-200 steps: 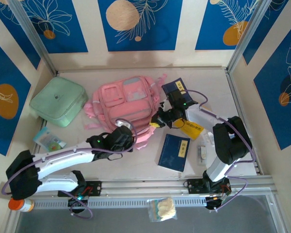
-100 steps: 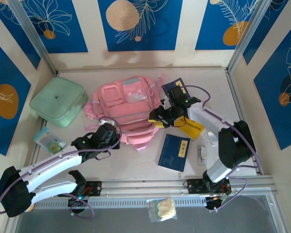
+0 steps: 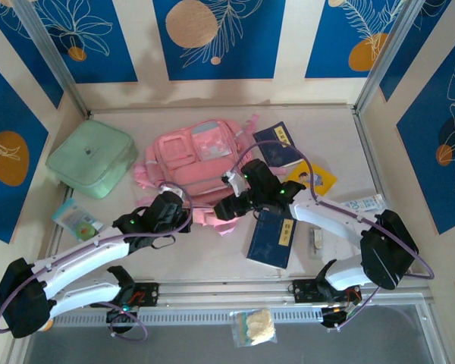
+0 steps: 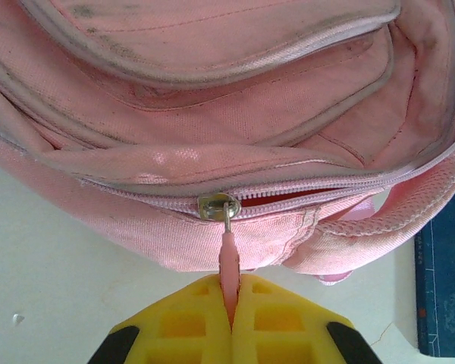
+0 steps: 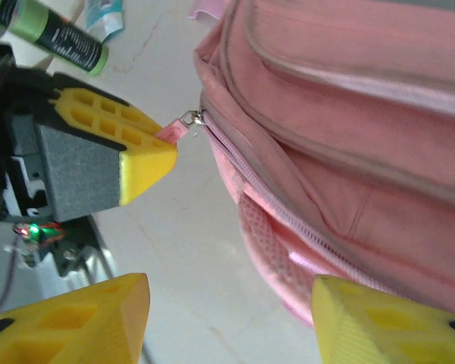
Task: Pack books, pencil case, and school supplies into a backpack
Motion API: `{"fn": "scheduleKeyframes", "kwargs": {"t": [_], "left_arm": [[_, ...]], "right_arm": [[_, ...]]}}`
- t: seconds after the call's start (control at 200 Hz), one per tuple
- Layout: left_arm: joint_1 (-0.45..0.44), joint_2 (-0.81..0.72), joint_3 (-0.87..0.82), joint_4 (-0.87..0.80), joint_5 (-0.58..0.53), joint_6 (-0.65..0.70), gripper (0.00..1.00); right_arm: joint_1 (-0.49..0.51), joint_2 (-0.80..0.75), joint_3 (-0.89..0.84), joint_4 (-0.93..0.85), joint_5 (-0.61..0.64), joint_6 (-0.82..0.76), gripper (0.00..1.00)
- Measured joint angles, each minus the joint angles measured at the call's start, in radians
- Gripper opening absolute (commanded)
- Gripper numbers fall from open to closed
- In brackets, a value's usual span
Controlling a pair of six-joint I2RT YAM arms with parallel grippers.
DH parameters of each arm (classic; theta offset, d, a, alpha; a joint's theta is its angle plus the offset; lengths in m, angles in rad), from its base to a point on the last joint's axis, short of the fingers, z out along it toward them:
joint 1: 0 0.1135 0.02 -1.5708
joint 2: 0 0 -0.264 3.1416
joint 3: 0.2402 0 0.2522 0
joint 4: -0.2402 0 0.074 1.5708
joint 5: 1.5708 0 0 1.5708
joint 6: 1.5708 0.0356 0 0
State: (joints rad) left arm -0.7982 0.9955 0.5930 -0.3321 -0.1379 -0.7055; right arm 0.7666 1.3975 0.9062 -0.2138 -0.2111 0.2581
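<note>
left jaws clamp zipper pull (image 4: 227,259) on backpack (image 4: 212,114).

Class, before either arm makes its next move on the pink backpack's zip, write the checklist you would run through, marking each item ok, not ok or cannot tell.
1. Left gripper shut on the zipper pull: ok.
2. Right gripper bracing the backpack: not ok, jaws open, holding nothing.
3. Grippers apart from each other: ok.
4. Zip open wide enough for books: not ok, it looks closed.
5. Near navy book, far navy book and yellow booklet out on the table: ok.
</note>
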Motion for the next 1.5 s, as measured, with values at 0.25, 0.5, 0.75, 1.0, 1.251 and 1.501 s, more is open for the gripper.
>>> {"fn": "scheduleKeyframes", "kwargs": {"t": [0.25, 0.5, 0.75, 1.0, 1.251, 1.501], "left_arm": [[0.000, 0.000, 0.000, 0.003, 0.012, 0.001, 0.00], [0.000, 0.000, 0.000, 0.003, 0.015, 0.001, 0.00], [0.000, 0.000, 0.001, -0.001, 0.014, 0.005, 0.00], [0.005, 0.000, 0.026, -0.042, 0.003, 0.008, 0.00], [0.070, -0.022, 0.067, -0.098, -0.002, 0.008, 0.00], [0.267, -0.025, 0.100, -0.169, 0.019, 0.019, 0.00]], "right_arm": [[0.035, 0.115, 0.040, 0.133, -0.050, -0.339, 0.57], [0.045, 0.238, 0.086, 0.159, -0.055, -0.531, 0.55], [0.070, 0.333, 0.146, 0.151, -0.043, -0.644, 0.29], [0.077, 0.332, 0.153, 0.146, -0.010, -0.683, 0.03], [0.071, 0.280, 0.153, 0.118, -0.008, -0.685, 0.00], [0.079, 0.222, 0.153, 0.093, -0.008, -0.662, 0.00]]}}
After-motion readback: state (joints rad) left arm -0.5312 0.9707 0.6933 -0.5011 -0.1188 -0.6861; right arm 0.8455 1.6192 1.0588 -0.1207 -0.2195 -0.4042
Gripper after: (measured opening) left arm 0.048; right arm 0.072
